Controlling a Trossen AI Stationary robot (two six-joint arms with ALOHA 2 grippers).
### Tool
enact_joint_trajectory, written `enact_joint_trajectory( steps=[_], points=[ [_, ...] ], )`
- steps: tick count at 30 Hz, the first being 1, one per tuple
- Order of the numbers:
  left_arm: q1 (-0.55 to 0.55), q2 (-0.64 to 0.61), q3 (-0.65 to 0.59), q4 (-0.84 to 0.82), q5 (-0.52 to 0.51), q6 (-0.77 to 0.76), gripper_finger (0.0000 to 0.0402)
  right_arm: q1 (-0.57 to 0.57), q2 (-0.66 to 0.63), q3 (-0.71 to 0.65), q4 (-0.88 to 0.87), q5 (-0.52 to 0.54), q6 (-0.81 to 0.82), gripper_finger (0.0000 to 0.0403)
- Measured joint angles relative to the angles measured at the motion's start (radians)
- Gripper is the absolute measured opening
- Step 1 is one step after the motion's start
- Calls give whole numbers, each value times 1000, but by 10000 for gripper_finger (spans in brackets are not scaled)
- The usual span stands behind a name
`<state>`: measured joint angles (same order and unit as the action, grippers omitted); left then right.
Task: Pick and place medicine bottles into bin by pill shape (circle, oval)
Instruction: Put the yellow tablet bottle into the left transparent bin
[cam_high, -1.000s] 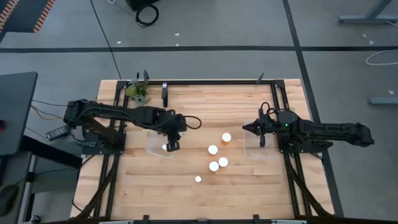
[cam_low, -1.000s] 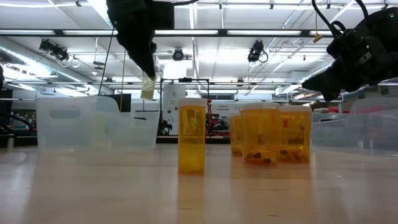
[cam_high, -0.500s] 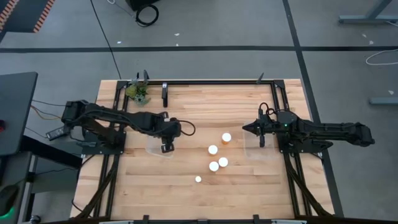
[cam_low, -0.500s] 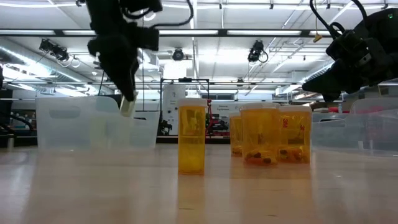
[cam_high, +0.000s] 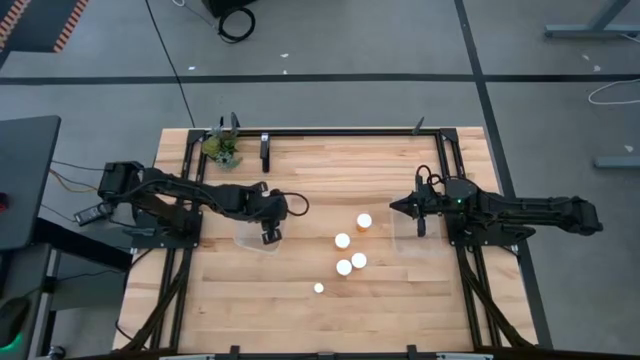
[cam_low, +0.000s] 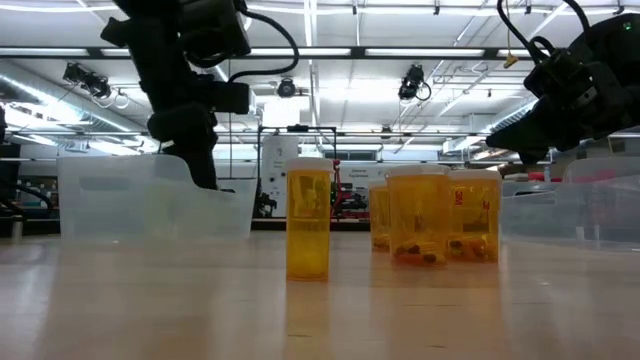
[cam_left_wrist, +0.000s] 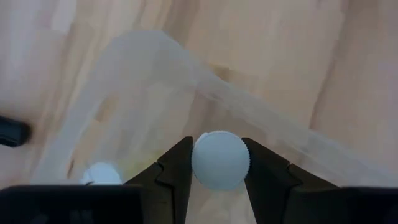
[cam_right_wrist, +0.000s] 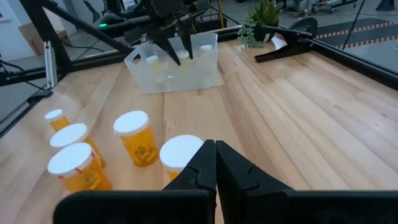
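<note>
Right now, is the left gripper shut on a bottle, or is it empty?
Shut on one: in the left wrist view the left gripper clamps a white-capped bottle over the clear bin.

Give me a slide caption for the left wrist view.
Left tool holds a white-capped medicine bottle over the clear bin, where another bottle already sits.

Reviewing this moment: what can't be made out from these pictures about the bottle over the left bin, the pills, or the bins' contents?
- Held bottle: the left wrist view shows only its white cap between the left gripper fingers; body and pills hidden.
- Pill shape: low view, bottles on the table too small and blurred to tell circle from oval.
- Left bin: high view, the arm covers most of it; full contents unclear.
- Right bin: high view, contents too faint; the right gripper hovers nearby.
</note>
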<state>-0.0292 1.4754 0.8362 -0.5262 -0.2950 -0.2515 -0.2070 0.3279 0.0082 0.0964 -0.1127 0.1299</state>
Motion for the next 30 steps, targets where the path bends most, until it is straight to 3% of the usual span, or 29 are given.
enact_joint_trajectory(
  steps=[8,30],
  points=[
    [0,0,-1,62,-62,-13,139,0,0,0,0,0,0,10],
    [0,12,-8,49,1,-81,152,0,0,0,0,0,0,10]
  ],
)
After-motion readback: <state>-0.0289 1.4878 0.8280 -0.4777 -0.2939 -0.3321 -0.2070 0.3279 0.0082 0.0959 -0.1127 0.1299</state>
